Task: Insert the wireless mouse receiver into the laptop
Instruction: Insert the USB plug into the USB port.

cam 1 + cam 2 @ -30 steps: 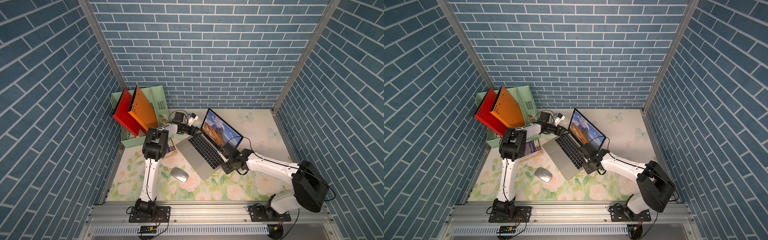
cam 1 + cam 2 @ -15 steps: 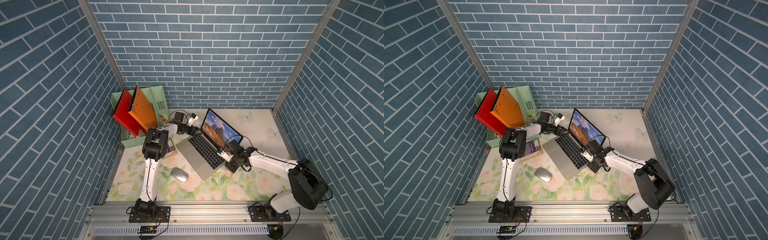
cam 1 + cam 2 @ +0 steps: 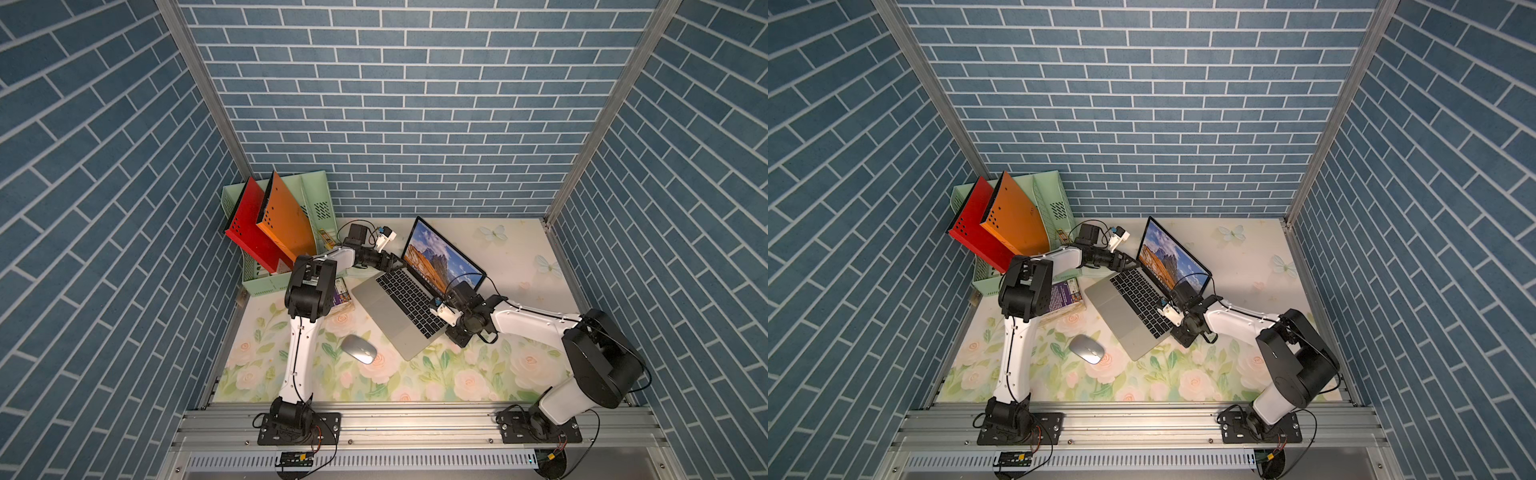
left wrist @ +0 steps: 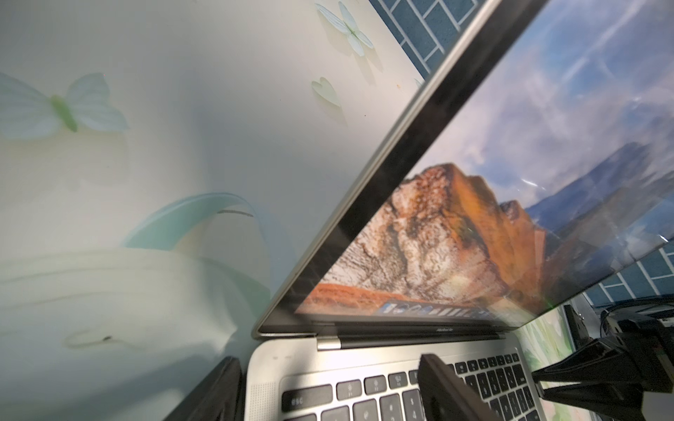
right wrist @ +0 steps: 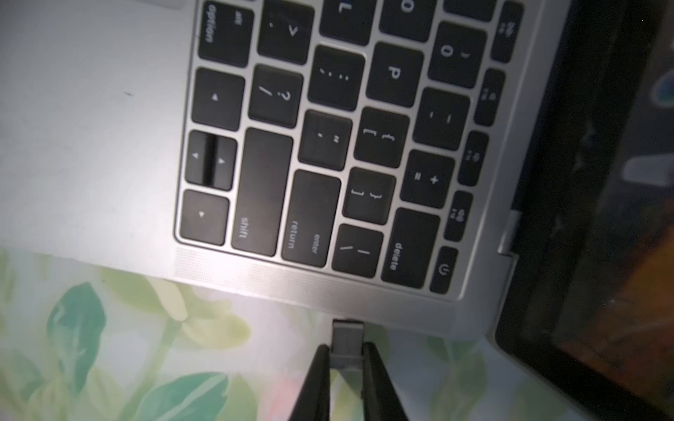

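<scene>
Two grippers: the right gripper (image 5: 346, 350) pinches the silver receiver (image 5: 347, 333) at the laptop (image 5: 91, 145) side edge; the left gripper (image 4: 328, 361), spread wide, straddles its hinge corner.

A robot test booth staged as an office desk: printed blue-brick panels (image 3: 415, 104) meet at bare aluminium posts (image 3: 208, 104); two white arms (image 3: 299, 353) bolt to an extruded rail (image 3: 415, 424). A floral cloth (image 3: 415, 382) carries a laptop (image 3: 386, 307) and green file rack (image 3: 320, 208).
</scene>
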`<state>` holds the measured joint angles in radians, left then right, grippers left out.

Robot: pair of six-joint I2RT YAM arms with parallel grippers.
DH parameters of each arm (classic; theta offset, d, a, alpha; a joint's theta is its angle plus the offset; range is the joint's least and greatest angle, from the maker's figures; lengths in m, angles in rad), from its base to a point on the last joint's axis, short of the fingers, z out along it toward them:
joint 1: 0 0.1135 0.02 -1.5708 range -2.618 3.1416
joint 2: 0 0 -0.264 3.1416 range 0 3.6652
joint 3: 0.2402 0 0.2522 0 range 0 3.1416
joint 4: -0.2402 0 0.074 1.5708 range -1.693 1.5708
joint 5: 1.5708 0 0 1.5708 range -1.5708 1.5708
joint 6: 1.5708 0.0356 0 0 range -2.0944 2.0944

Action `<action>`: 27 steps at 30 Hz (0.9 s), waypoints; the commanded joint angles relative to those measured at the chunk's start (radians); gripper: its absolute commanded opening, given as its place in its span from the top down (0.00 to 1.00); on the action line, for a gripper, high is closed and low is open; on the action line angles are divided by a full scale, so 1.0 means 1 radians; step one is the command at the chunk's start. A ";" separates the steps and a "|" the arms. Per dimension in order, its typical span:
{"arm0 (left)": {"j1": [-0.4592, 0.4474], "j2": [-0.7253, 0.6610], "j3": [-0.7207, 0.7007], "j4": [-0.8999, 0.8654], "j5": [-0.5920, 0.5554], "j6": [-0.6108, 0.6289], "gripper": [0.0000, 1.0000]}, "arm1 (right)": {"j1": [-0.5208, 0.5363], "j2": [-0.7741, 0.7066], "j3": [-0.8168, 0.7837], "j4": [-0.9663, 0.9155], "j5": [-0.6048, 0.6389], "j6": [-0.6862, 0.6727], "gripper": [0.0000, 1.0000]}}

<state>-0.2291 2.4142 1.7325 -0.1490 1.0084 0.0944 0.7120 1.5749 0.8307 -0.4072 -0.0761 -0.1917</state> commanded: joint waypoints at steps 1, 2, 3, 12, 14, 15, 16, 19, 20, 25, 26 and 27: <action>0.011 0.055 -0.005 -0.090 -0.048 0.004 0.19 | -0.003 0.006 -0.019 0.021 0.023 -0.008 0.99; 0.011 0.056 -0.004 -0.090 -0.048 0.004 0.19 | -0.003 0.006 -0.019 0.021 0.024 -0.008 0.99; 0.013 0.056 -0.004 -0.092 -0.048 0.003 0.19 | -0.003 0.008 -0.018 0.022 0.023 -0.008 0.99; 0.015 0.057 -0.001 -0.096 -0.050 0.005 0.19 | -0.003 0.024 -0.025 0.035 0.030 -0.002 1.00; 0.016 0.058 -0.001 -0.096 -0.049 0.005 0.19 | -0.003 0.026 -0.025 0.037 0.032 0.002 1.00; 0.016 0.057 -0.001 -0.096 -0.050 0.006 0.19 | -0.003 0.022 -0.027 0.041 0.032 0.005 1.00; 0.016 0.056 -0.001 -0.096 -0.050 0.005 0.19 | -0.003 0.016 -0.031 0.046 0.033 0.007 1.00; 0.016 0.057 -0.001 -0.096 -0.049 0.007 0.19 | -0.004 0.009 -0.038 0.056 0.038 0.013 1.00; 0.016 0.057 -0.001 -0.098 -0.050 0.005 0.19 | -0.005 0.008 -0.038 0.057 0.040 0.016 1.00; 0.017 0.059 -0.001 -0.098 -0.051 0.007 0.19 | -0.012 0.008 -0.042 0.072 0.026 0.030 1.00; 0.017 0.059 0.001 -0.098 -0.051 0.007 0.19 | -0.015 0.007 -0.044 0.073 0.029 0.031 1.00; 0.017 0.060 0.001 -0.099 -0.051 0.007 0.19 | -0.017 0.005 -0.045 0.074 0.031 0.031 1.00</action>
<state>-0.2268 2.4176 1.7409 -0.1619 1.0134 0.1009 0.7055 1.5803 0.8112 -0.3626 -0.0597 -0.1871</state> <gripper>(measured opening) 0.813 0.159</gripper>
